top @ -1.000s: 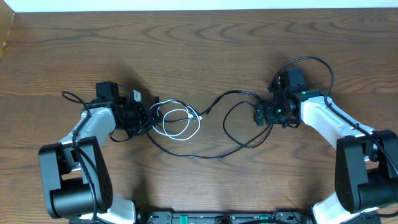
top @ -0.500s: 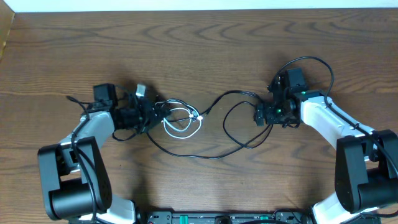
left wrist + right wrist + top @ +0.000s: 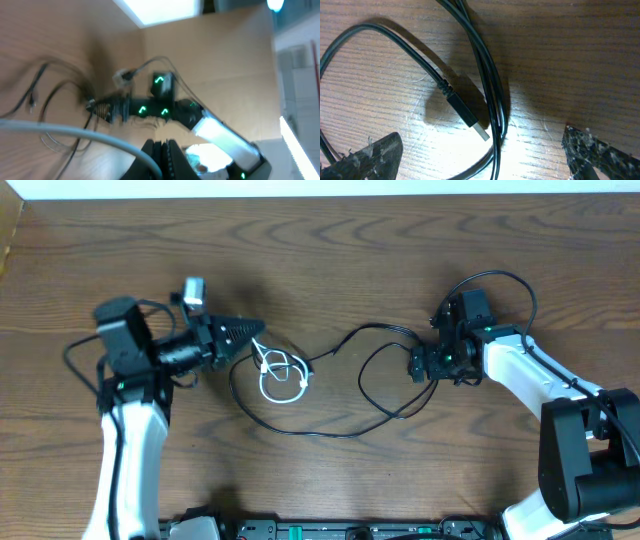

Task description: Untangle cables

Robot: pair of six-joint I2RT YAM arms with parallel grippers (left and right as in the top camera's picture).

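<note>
White cable (image 3: pixel 280 372) first: I see it bunched in small loops left of the table's (image 3: pixel 330 250) middle, one strand rising to the tip of my left gripper (image 3: pixel 258 330). On the left wrist view, blurred as it is, the pale cord (image 3: pixel 75 132) runs straight into the fingers (image 3: pixel 167 152), which are pressed together, so I call that clamped on the white cable. The black cables (image 3: pixel 340 430) spread out from those loops. One sweeps in a wide arc along the near side of the table and curls up to the right. Another climbs from the loops toward my right gripper (image 3: pixel 415 366). On the right wrist view two black strands (image 3: pixel 487 70) lie side by side on the wood, and a black plug (image 3: pixel 467 116) with a metal tip rests flat, touching them. My right gripper (image 3: pixel 485 152) hangs over that plug, fingers spread wide to either side, gripping nothing.
</note>
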